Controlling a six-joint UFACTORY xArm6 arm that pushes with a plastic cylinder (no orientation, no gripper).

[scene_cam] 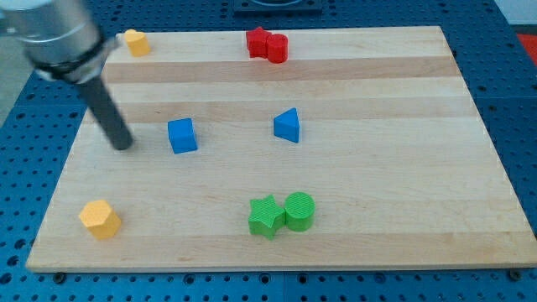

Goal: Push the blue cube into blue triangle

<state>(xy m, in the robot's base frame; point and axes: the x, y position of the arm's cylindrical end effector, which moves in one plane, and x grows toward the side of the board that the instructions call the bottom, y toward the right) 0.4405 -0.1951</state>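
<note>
The blue cube [182, 135] lies on the wooden board [377, 184], left of centre. The blue triangle [287, 126] lies to its right, apart from it by a wide gap. My tip [123, 144] is moving low over the board, on the left side of the blue cube, a short gap away and not touching it. The dark rod rises from the tip toward the view's top left.
A red star [258, 42] and a red cylinder [277, 49] touch at the top centre. A yellow block [137, 42] sits at the top left, an orange-yellow block [100, 219] at the bottom left. A green star [267, 216] and a green cylinder [299, 210] touch at the bottom centre.
</note>
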